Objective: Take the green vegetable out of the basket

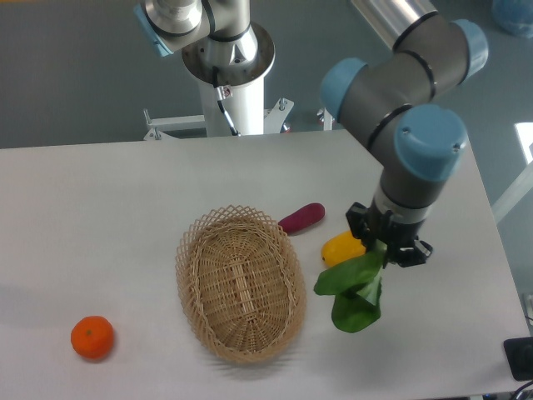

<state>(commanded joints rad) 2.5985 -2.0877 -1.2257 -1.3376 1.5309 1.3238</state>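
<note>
The bok choy [354, 290] hangs from my gripper [385, 248], its dark green leaves dangling over the white table to the right of the basket. The gripper is shut on its stalk end, which is hidden between the fingers. The oval tan wicker basket [193, 283] lies at the table's centre, left of the gripper, with nothing inside it.
A yellow oblong vegetable [339, 247] lies just left of the gripper, partly behind the leaves. A purple-red oblong one [301, 217] lies at the basket's upper right. An orange [92, 337] sits at the front left. The table's right edge is close.
</note>
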